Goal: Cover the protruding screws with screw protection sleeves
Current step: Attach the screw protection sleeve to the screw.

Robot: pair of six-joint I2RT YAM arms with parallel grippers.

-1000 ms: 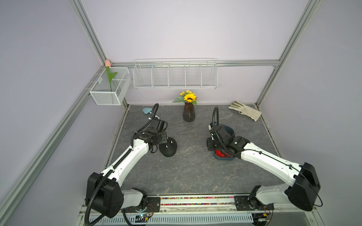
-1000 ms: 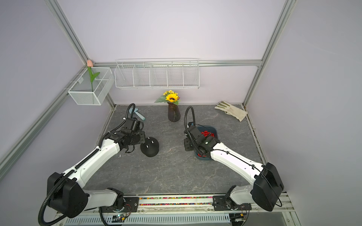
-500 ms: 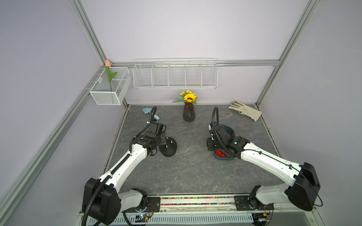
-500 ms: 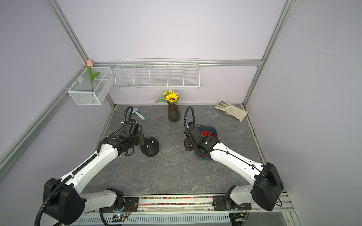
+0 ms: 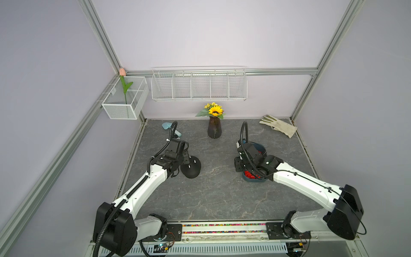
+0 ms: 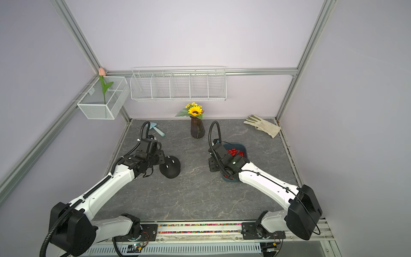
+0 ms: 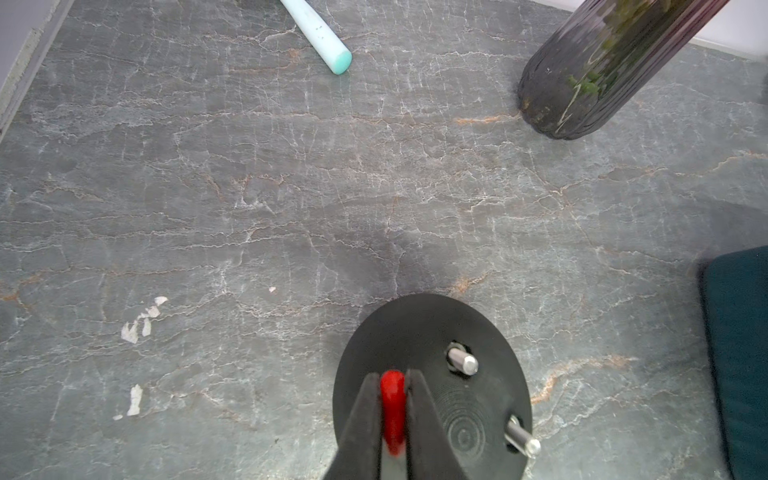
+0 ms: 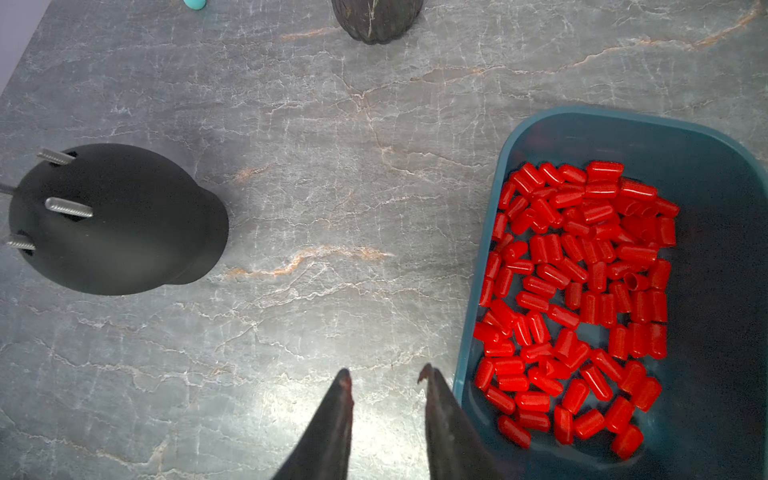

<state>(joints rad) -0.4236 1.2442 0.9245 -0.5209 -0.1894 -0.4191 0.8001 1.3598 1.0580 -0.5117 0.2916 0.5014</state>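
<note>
Sleeve placement in hand. My left gripper (image 7: 392, 376) pinches one red sleeve (image 7: 392, 411) over the dome (image 7: 415, 324), beside bare screws (image 7: 462, 360). Next I align it and press down. My right gripper (image 8: 384, 376) is part-open and empty, well apart from the dome.

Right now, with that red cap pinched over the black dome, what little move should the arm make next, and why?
Probably shift the left gripper to line its red sleeve over the nearest bare screw, then lower it. The sleeve is gripped above the black dome, and the screws in view are uncovered.
</note>
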